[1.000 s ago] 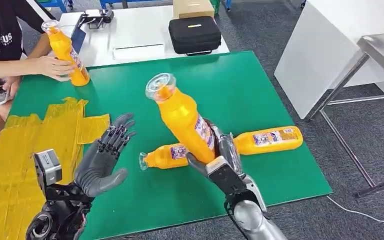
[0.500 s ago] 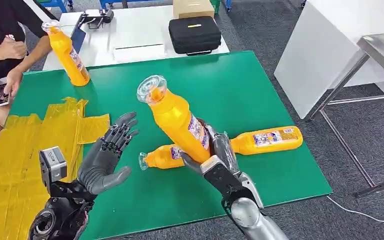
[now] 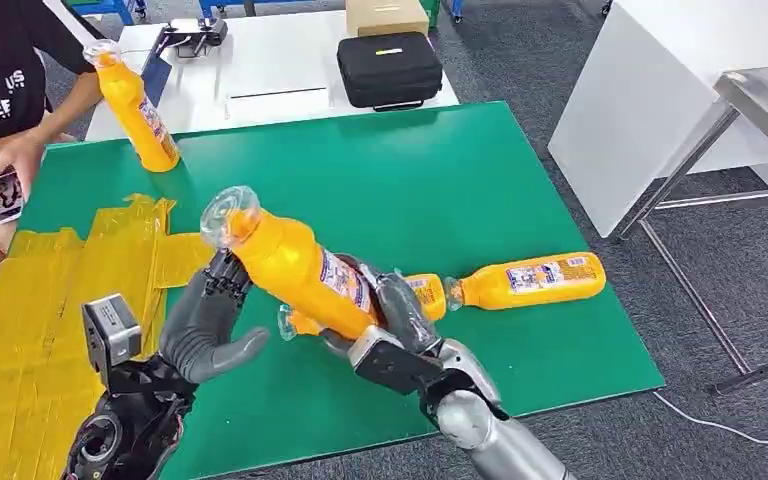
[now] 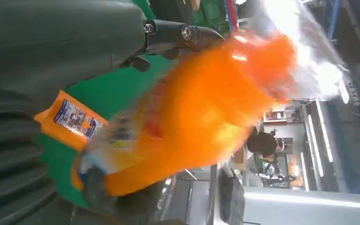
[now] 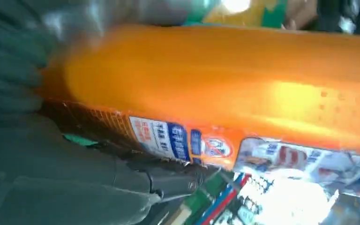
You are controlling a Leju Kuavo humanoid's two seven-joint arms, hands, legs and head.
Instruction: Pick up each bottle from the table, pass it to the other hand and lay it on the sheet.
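Note:
My right hand point(image 3: 398, 325) grips an orange bottle point(image 3: 295, 270) by its lower body, tilted so its clear cap point(image 3: 228, 214) points left. In the right wrist view the bottle point(image 5: 243, 89) lies across my fingers point(image 5: 122, 183). My left hand point(image 3: 208, 322) is just under the bottle's neck with its fingers apart and holds nothing; whether it touches the bottle is unclear. The left wrist view shows the same bottle point(image 4: 206, 108) blurred, close in front. The yellow sheet point(image 3: 50, 300) covers the table's left side.
Two more orange bottles lie on the green table point(image 3: 440, 170): one at the right point(image 3: 530, 278), one point(image 3: 425, 293) partly hidden behind my right hand. Another bottle point(image 3: 138, 105) stands upright at the far left corner. A person point(image 3: 0, 90) holding a phone sits at the left edge.
My right hand has swung the bottle down and to the left, bringing its neck over my left hand. The person has let go of the upright bottle and drawn back.

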